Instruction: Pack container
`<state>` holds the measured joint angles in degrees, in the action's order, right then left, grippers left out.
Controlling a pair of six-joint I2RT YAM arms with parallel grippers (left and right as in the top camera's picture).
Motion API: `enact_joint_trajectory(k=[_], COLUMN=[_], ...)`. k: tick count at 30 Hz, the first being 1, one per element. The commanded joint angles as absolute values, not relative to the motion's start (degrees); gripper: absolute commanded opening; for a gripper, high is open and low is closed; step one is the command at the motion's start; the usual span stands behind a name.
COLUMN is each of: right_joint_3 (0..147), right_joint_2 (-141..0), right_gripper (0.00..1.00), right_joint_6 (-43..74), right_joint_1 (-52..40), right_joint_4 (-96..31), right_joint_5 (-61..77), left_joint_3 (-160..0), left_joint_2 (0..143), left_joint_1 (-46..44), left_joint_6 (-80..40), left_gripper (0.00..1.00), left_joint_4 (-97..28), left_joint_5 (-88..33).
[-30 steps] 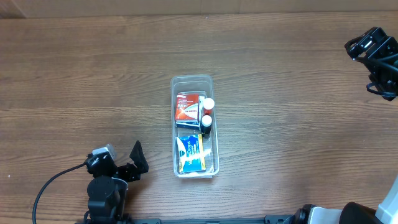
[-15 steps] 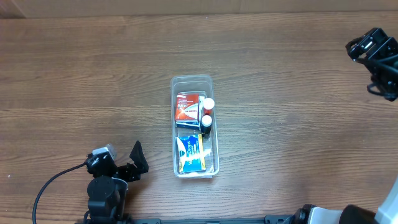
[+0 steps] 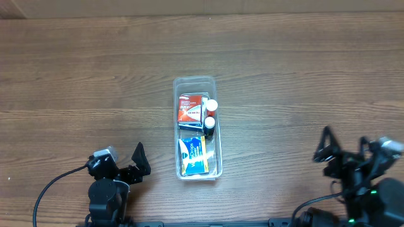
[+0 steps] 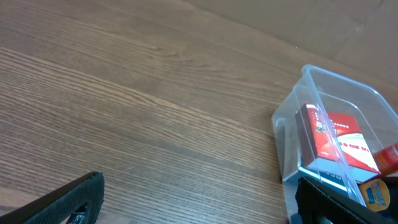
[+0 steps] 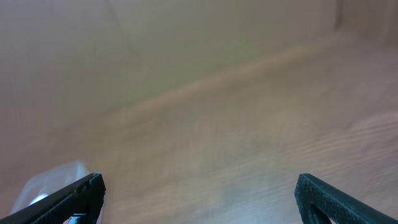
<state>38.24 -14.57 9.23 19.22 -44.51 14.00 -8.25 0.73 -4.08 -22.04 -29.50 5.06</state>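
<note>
The L gripper (image 3: 123, 165) is hanging low over the table w/ its jaws spread wide and nothing btwn them. The R gripper (image 3: 345, 149) is higher up and moving fast, also gaping and empty. In the R wrist view everything ahead is blurring out.

The container (image 3: 194, 80) is sitting ahead of and to the R of the L gripper, near but apart. From the R gripper it is lying ahead and off to the L, further away. Neither gripper is touching it.

It is already carrying a red-white box (image 3: 190, 107), two white-capped bottles (image 3: 211, 104) just beside that box, and a blue-yellow box (image 3: 194, 156) at the end nearest the arms. The far end is showing bare floor.

Handling, as a guess: the tub is looking like thin clear plastic, so prob. light, a bit flexy in the long walls and slick on the outside. The load is adding some weight, and the bottles are likely to tip if it tilts.

Best hold is prob. a pinch over the rim, one finger inside and one outside. The near short wall (image 4: 292, 124) or a rounded corner should be stiffer than mid-span of a long side. Sliding it looks safer than lifting from one end.
</note>
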Motion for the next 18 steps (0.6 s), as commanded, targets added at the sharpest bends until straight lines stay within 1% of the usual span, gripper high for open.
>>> enact_joint_trajectory(k=[1, 3, 8, 11, 18], right_joint_3=[28.73, 23.92, 13.1, 8.88, 5.63], right_joint_2=[-8.6, -7.22, -6.94, -6.7, -0.14], right_gripper=[1.0, 1.0, 1.0, 1.0, 1.0], right_joint_6=[8.47, 8.49, 8.54, 8.54, 8.51], right_joint_1=[19.18, 19.18, 19.18, 19.2, 19.2], right_joint_4=[-42.17, -39.57, -26.76, -20.03, -17.72], right_joint_5=[22.11, 24.95, 33.36, 34.65, 33.98], left_joint_3=[-8.08, -8.08, -8.08, -8.08, -8.08], left_joint_2=[0.25, 0.25, 0.25, 0.25, 0.25], left_joint_1=[-3.77, -3.77, -3.77, -3.77, -3.77], left_joint_6=[-20.97, -20.97, -20.95, -20.95, -20.97], left_gripper=[1.0, 1.0, 1.0, 1.0, 1.0], left_joint_4=[-29.47, -29.5, -29.5, -29.5, -29.5], left_joint_5=[4.84, 4.84, 4.84, 4.84, 4.84])
